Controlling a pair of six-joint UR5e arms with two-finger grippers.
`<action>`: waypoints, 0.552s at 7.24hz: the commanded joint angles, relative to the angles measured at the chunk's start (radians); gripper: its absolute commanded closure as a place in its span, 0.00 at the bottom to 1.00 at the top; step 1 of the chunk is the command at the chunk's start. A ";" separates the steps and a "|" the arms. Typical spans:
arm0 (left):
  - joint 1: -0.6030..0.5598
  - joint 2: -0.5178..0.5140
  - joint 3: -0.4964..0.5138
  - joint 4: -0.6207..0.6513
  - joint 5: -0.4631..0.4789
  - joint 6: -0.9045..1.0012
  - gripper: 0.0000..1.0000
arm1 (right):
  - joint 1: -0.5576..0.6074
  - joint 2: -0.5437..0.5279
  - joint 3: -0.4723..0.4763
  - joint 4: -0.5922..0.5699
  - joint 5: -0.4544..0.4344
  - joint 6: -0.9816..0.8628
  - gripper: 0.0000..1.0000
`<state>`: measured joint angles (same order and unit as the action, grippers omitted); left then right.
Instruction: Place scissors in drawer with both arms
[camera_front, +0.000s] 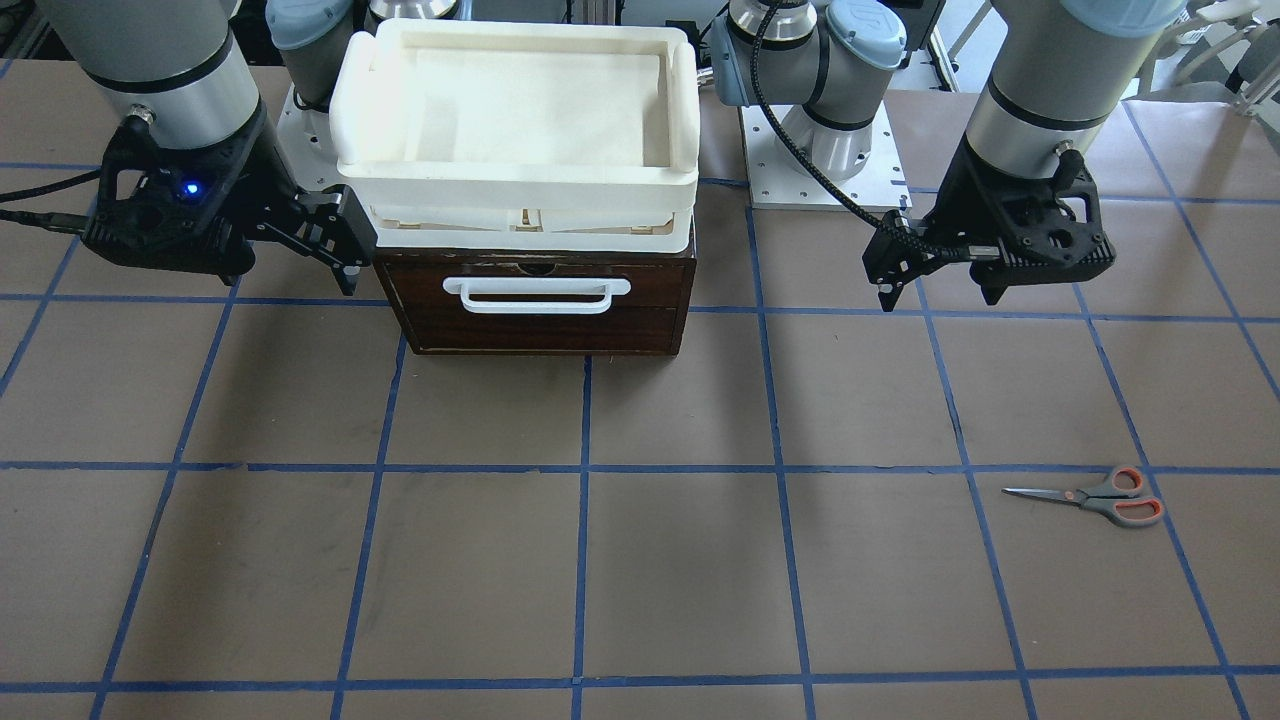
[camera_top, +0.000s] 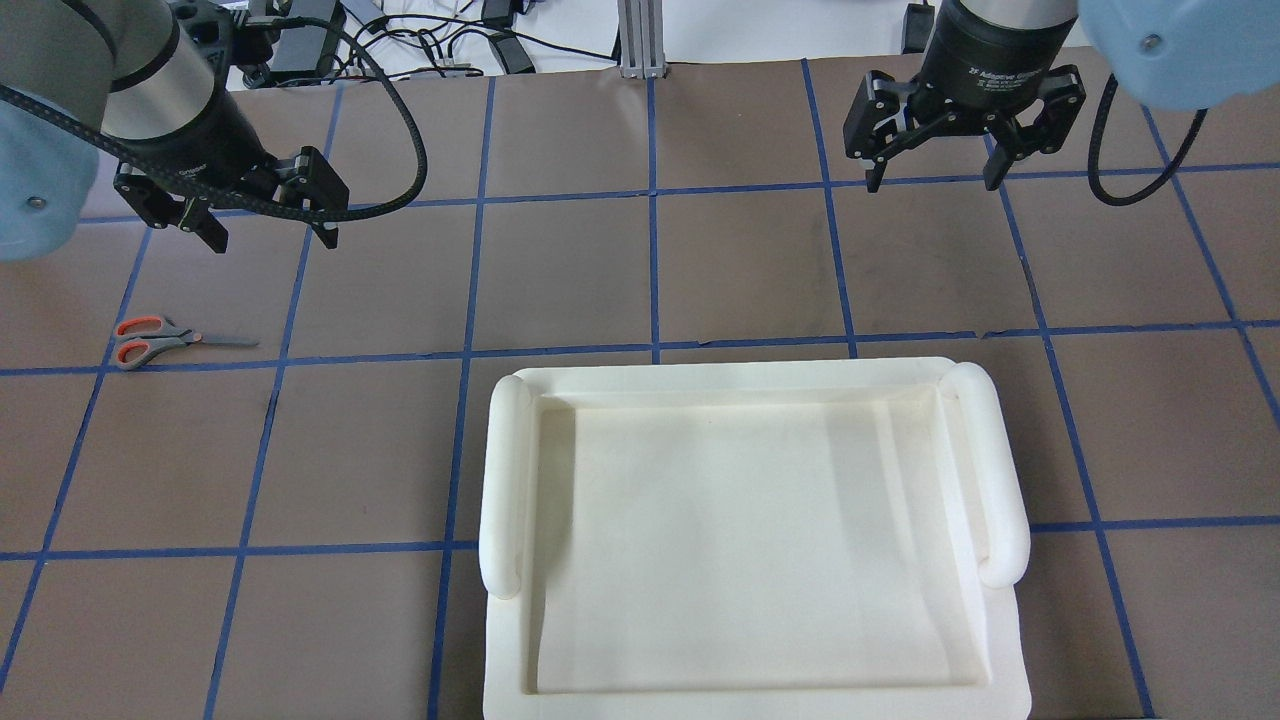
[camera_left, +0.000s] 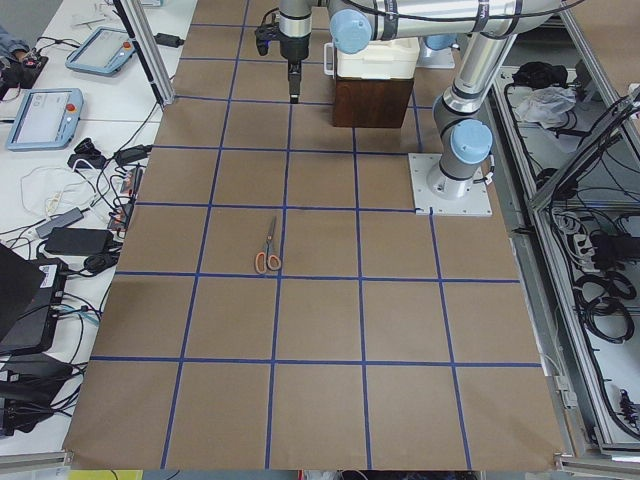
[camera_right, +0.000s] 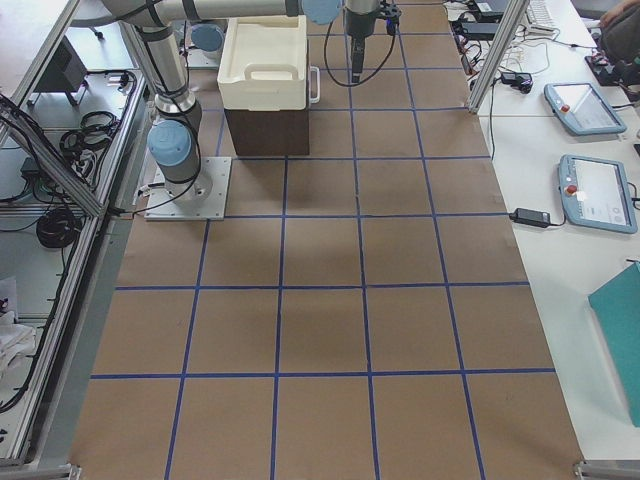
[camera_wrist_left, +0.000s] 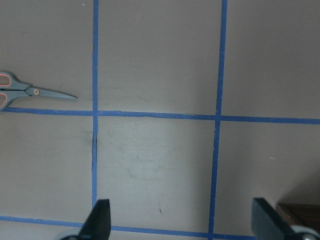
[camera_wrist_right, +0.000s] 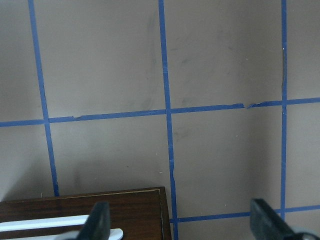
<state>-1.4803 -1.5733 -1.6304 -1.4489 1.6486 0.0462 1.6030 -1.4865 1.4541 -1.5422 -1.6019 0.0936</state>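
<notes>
Left gripper is hanging over the table with its fingers spread wide and is holding nothing. Scissors are lying flat on the table off to its side, not under it, well apart from the drawer. Their blades are closed and pointing toward the middle. In the middle, the drawer is sitting under a white tray. It is looking shut, so I am thinking its handle needs pulling first. Right gripper is hanging just beside the drawer, also spread and empty. I am judging the scissors light and stiff, but thin and low on the table, with smooth blades that may be slipping. Taking them across the pivot or the loops is looking safer.
</notes>
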 joint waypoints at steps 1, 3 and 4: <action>0.002 0.005 0.001 -0.001 0.000 0.003 0.00 | 0.000 -0.008 0.000 0.004 0.000 0.000 0.00; 0.003 0.009 0.004 0.002 -0.012 0.007 0.00 | -0.008 -0.009 -0.001 -0.044 -0.010 0.001 0.00; 0.003 0.010 0.003 0.001 -0.013 0.009 0.00 | -0.008 -0.011 0.000 -0.082 0.002 0.018 0.00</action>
<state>-1.4778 -1.5655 -1.6276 -1.4473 1.6387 0.0526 1.5969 -1.4958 1.4529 -1.5823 -1.6058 0.0988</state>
